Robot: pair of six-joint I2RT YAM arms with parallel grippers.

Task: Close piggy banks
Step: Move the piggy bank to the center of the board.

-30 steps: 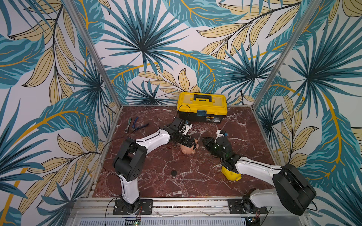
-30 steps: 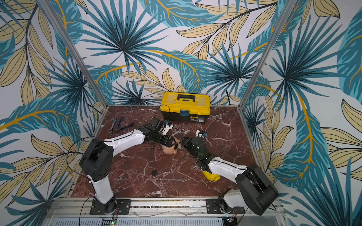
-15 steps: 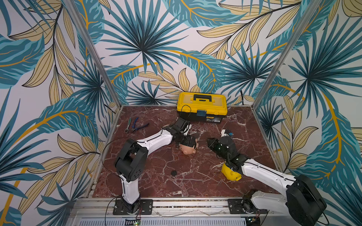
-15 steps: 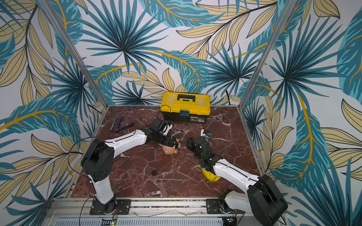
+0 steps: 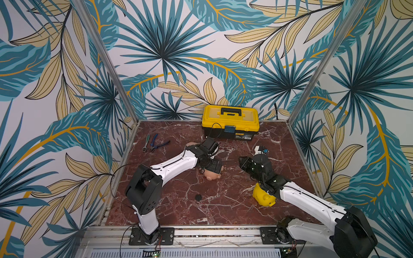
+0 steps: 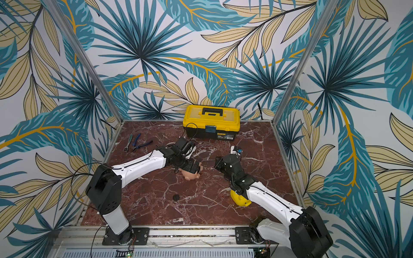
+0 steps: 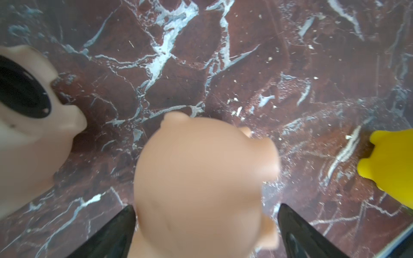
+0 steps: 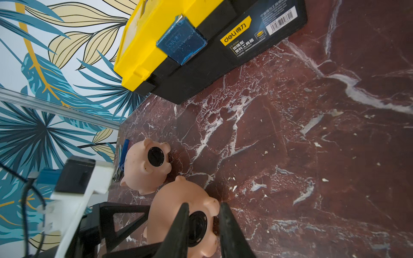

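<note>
Straddling peach pig (image 7: 201,174) — left hand (image 7: 206,206) wide; right hand (image 8: 204,205) narrow — pale pig (image 5: 190,144) half-hidden behind arm (image 5: 176,165).

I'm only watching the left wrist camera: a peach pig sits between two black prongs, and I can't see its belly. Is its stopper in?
Observer: Yes. In the right wrist view the peach pig lies with its belly showing, and a black plug sits in the belly hole.
Operator: Nice. Are any stoppers lying loose anywhere?
Observer: One. Both top views show a small black disc lying alone on the table, toward the front, with nothing touching it.
</note>
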